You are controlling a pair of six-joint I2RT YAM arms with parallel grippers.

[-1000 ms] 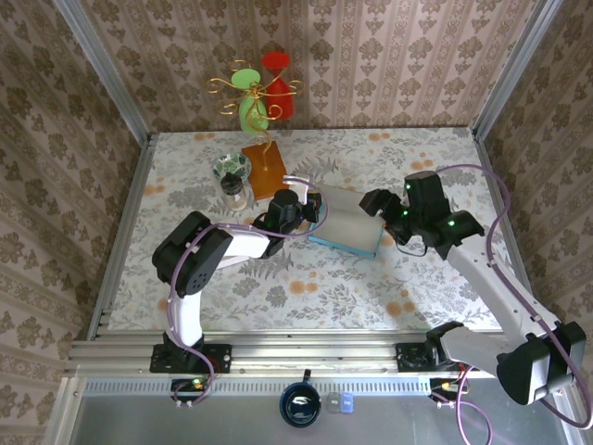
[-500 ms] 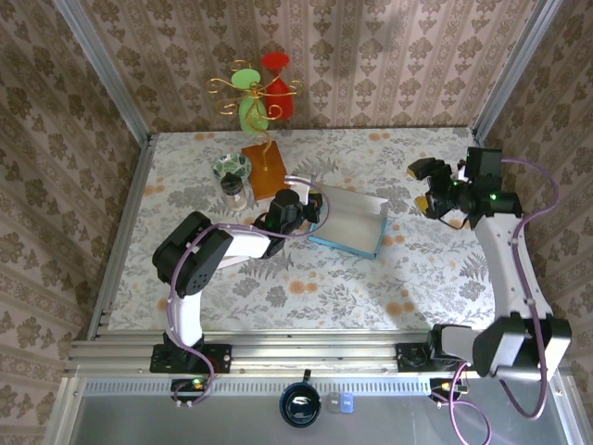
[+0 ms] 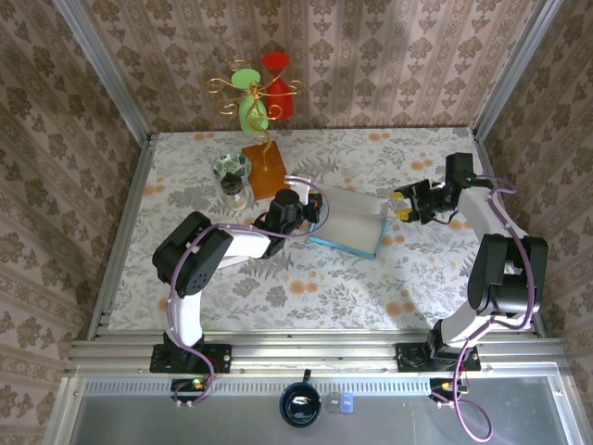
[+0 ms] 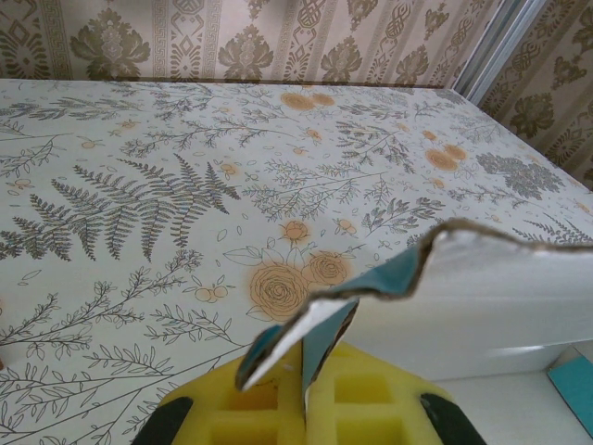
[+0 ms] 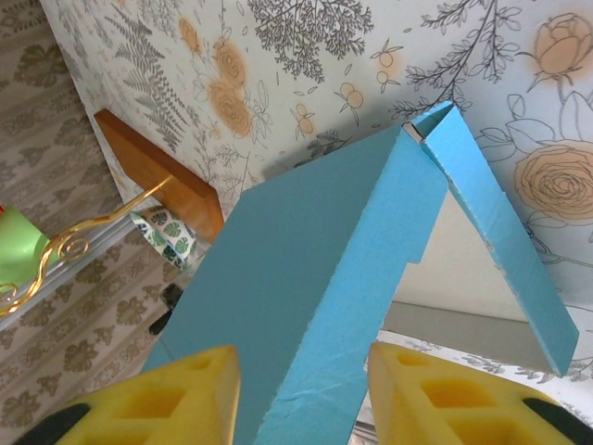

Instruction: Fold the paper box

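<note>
- A table covered in a cream cloth printed with ferns and roses is seen from above, hemmed in by walls of brown damask wallpaper
- The paper box, pale blue outside and white inside, is found just right of the frame's centre, lying open on the cloth with its walls partly raised
- The left gripper is placed at the box's left edge; in the left wrist view its yellow pads are seen pinched together on a crumpled flap of the box, with white card and a teal edge showing
- The right gripper is held at the box's right edge, right of centre in the overhead frame
- In the right wrist view the right gripper is shown with its jaws partly apart, a tilted blue wall of the box standing between the two pads; whether the pads touch that wall cannot be told
- An orange wooden block is set at upper left of the box, a gold wire ornament with green and red discs rising behind it
- A small jar with a black lid is placed just left of the block
</note>
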